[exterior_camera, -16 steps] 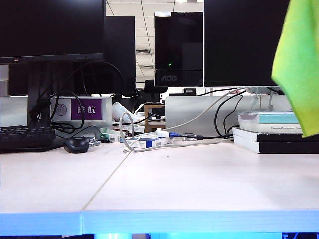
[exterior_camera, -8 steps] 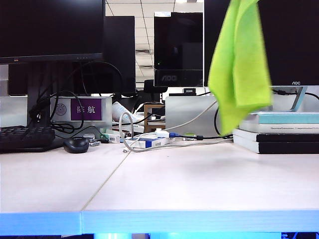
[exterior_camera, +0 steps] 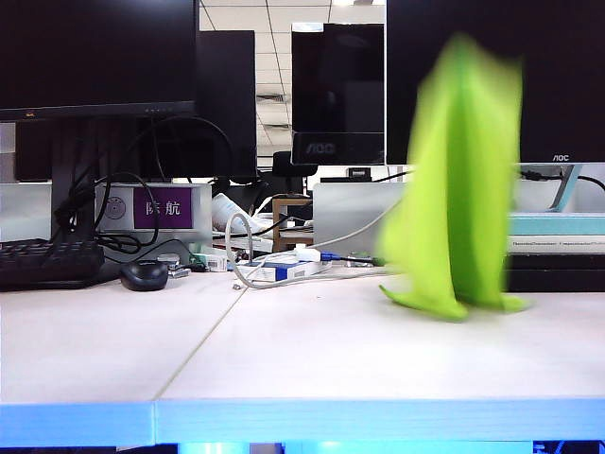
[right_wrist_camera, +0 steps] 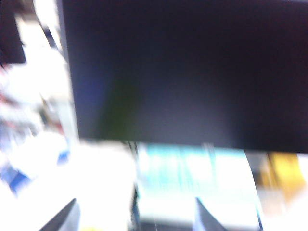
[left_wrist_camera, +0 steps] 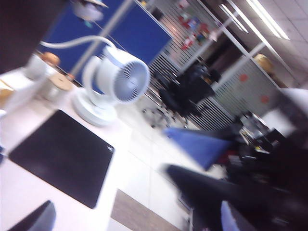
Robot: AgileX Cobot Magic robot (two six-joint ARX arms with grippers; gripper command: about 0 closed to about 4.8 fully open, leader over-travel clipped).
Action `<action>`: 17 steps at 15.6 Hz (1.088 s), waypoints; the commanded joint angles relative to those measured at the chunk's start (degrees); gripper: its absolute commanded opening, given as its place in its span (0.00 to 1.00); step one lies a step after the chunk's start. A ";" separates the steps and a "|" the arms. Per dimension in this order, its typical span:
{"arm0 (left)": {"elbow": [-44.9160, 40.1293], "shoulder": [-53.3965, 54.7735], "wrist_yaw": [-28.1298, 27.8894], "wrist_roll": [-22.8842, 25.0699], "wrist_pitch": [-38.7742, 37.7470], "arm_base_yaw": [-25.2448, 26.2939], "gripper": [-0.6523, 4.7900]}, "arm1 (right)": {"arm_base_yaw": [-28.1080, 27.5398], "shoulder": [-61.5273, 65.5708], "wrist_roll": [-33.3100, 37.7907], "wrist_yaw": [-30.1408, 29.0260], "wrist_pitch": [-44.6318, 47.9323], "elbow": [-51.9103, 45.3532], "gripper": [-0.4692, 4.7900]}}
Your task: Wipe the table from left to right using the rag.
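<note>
Neither arm shows up in the exterior view, just the rag (exterior_camera: 460,189), blurred, standing tall on the table (exterior_camera: 378,369) at right, its bottom edge touching the top in front of the books (exterior_camera: 558,246). Half a second ago it hung higher, clear of the table; a second ago it was off at the right edge.

Left wrist view: gripper's fingertips (left_wrist_camera: 33,219) barely peek in, jaws wide apart, facing a fan (left_wrist_camera: 118,79).

Right wrist view is smeared: fingertips (right_wrist_camera: 62,219) spread apart, nothing visible between them, a monitor (right_wrist_camera: 192,72) ahead.
</note>
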 commanded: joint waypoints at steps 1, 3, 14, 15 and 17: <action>0.17 -0.50 1.79 0.44 0.22 -2.08 1.00 | -3.50 -2.56 2.03 -1.44 -2.97 -2.62 0.64; 0.17 -0.50 1.57 1.36 -0.79 -2.93 1.00 | -3.67 -3.63 2.03 -3.13 -3.65 -6.08 0.64; 0.24 -5.57 5.57 3.41 -1.03 -0.02 0.17 | -3.17 9.88 3.45 -19.93 -4.48 -20.11 0.42; 0.24 -8.02 5.27 3.43 -0.33 0.46 0.16 | -3.13 14.32 3.50 -21.77 -4.61 -20.17 0.39; 0.24 -10.69 3.56 3.45 0.15 0.92 0.16 | -3.13 17.99 3.50 -21.49 -4.50 -20.17 0.26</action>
